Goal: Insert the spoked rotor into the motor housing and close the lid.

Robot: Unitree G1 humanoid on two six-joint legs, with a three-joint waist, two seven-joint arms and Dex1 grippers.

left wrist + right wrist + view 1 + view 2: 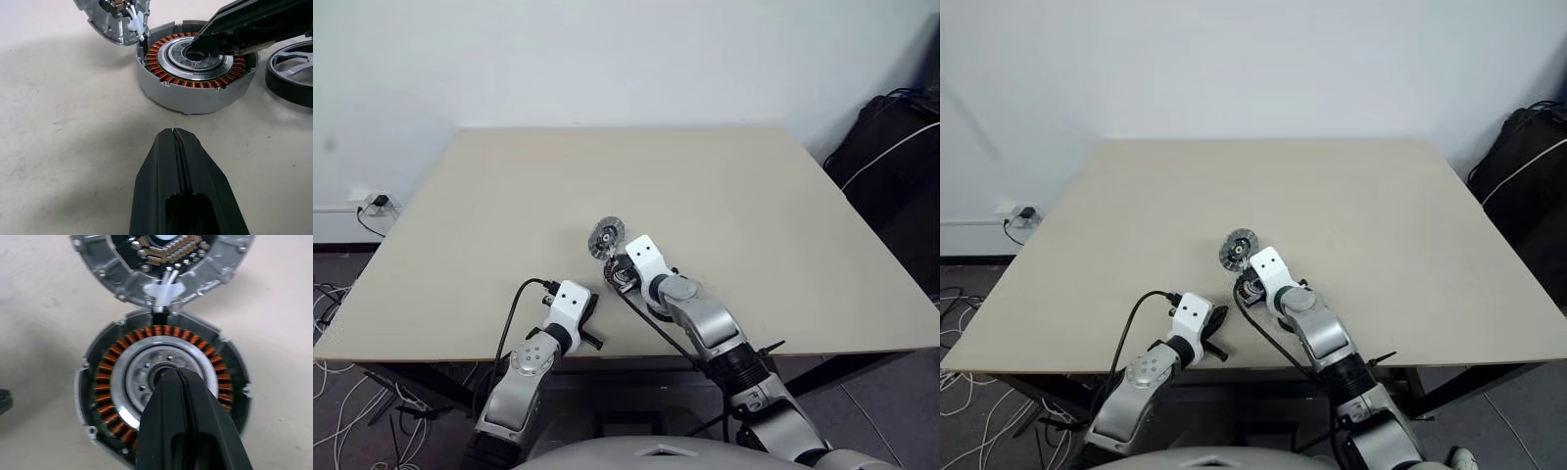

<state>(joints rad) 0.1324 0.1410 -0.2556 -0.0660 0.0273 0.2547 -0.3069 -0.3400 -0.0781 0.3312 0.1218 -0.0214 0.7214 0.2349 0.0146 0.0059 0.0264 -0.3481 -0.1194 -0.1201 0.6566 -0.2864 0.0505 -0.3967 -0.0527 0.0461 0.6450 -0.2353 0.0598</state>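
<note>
The right gripper (172, 374), fingers pressed together, rests its tip on the silvery centre of the round copper-coiled motor housing (110, 382) on the beige table (754, 206). The left gripper (174, 133), also closed, holds nothing just beside it.

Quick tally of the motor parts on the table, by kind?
Housing: 1
Lid: 1, open, beside the housing
Rotor: 1, lying outside the housing
Total: 3
</note>
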